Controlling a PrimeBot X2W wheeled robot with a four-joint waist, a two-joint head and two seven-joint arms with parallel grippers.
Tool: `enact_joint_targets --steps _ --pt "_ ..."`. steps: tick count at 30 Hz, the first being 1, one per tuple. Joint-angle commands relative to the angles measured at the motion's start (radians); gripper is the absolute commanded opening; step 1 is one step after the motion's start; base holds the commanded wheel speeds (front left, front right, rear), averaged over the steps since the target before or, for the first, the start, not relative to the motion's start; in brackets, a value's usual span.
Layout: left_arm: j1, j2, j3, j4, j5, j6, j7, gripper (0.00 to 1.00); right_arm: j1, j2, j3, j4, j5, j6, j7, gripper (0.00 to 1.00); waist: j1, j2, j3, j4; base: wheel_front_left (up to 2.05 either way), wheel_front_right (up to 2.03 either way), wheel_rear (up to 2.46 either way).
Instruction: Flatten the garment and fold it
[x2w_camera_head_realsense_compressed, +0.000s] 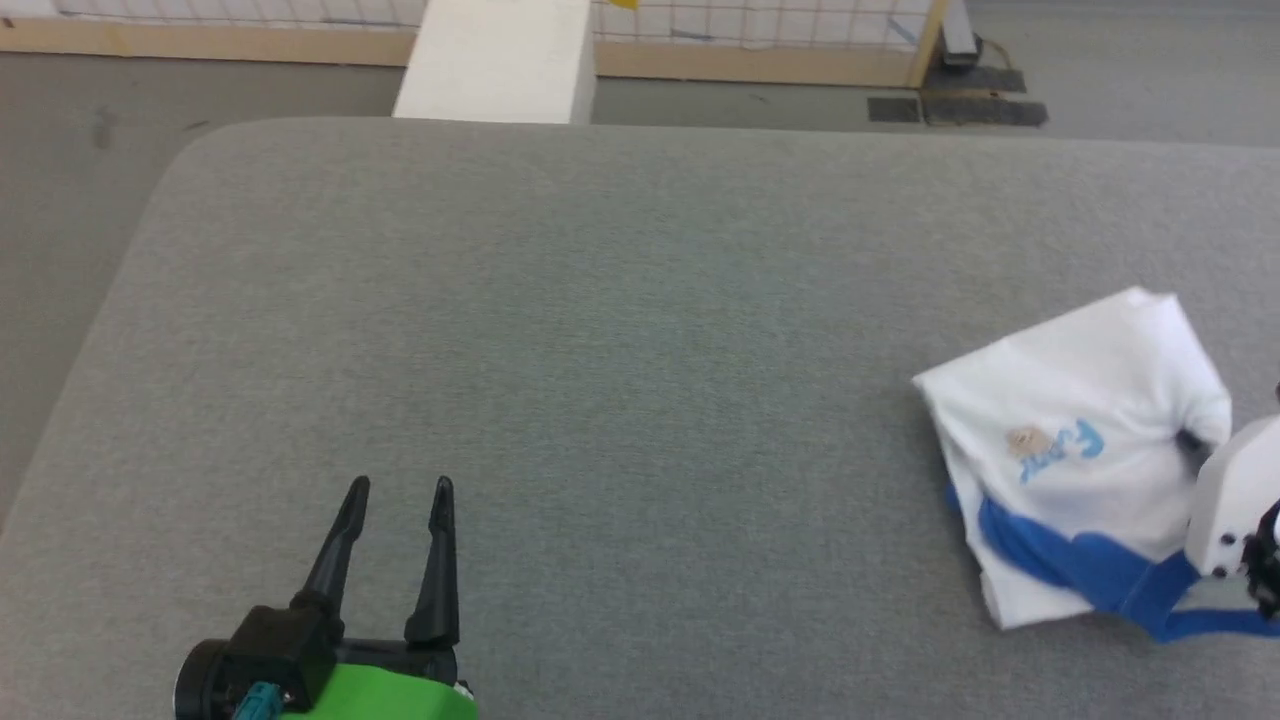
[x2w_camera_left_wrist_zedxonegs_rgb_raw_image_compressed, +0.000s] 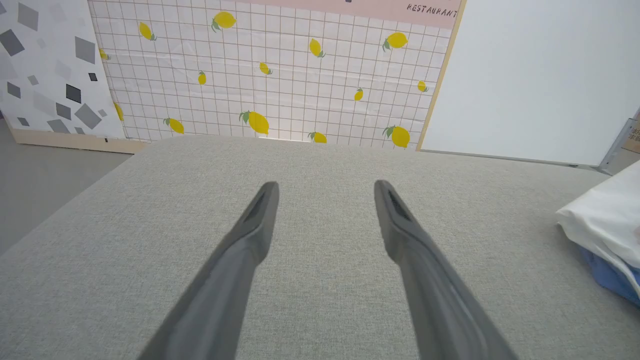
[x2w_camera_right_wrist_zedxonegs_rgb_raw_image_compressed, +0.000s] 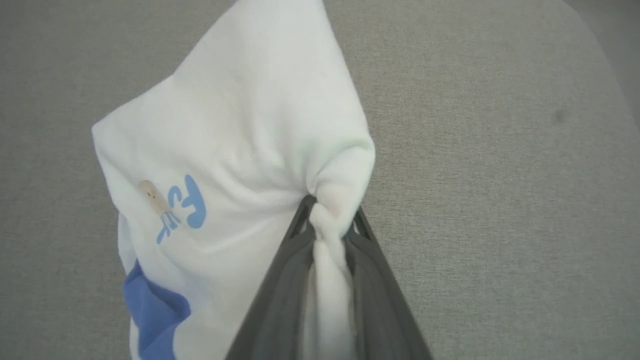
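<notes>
The shirt (x2w_camera_head_realsense_compressed: 1070, 440) lies folded into a rough square on the right-hand part of the grey cloth-covered surface (x2w_camera_head_realsense_compressed: 640, 300). It is mostly white, with royal-blue cloth showing along the side nearest the surface's front edge. A small print sits on the white: blue lettering beside a little tan figure.

The right pincer (x2w_camera_right_wrist_zedxonegs_rgb_raw_image_compressed: 332, 214) is closed tight on a gathered fold of the white cloth. The fabric is squeezed between its two dark fingers and puckers in creases toward the grip.

The left pincer (x2w_camera_head_realsense_compressed: 400, 485) is over the front left part of the surface, well apart from the shirt. Its fingers are spread wide with nothing between them.

Beyond the surface's far edge stand a lemon-patterned wall panel (x2w_camera_left_wrist_zedxonegs_rgb_raw_image_compressed: 260, 75) and a plain white board (x2w_camera_left_wrist_zedxonegs_rgb_raw_image_compressed: 530, 75).
</notes>
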Motion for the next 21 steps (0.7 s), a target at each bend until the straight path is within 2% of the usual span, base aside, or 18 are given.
enact_joint_targets --steps 1,5,21 --pt "-0.020 -0.006 0.009 -0.006 0.005 0.013 -0.006 1.00 -0.029 -0.012 0.000 -0.008 -0.009 -0.001 0.002 0.00 0.0000 0.0000 0.041 -0.045 0.00 0.00 0.00" --pt "-0.040 -0.016 0.028 -0.016 0.017 0.040 -0.008 1.00 -0.067 -0.040 -0.006 -0.011 -0.018 -0.001 0.003 0.00 0.0000 0.0000 0.075 -0.079 0.00 0.00 0.00" --pt "-0.128 -0.010 0.095 -0.046 0.072 0.081 -0.009 1.00 -0.217 -0.166 -0.031 0.038 -0.078 -0.001 -0.048 0.00 0.0000 0.0000 0.226 -0.155 0.00 0.00 0.00"
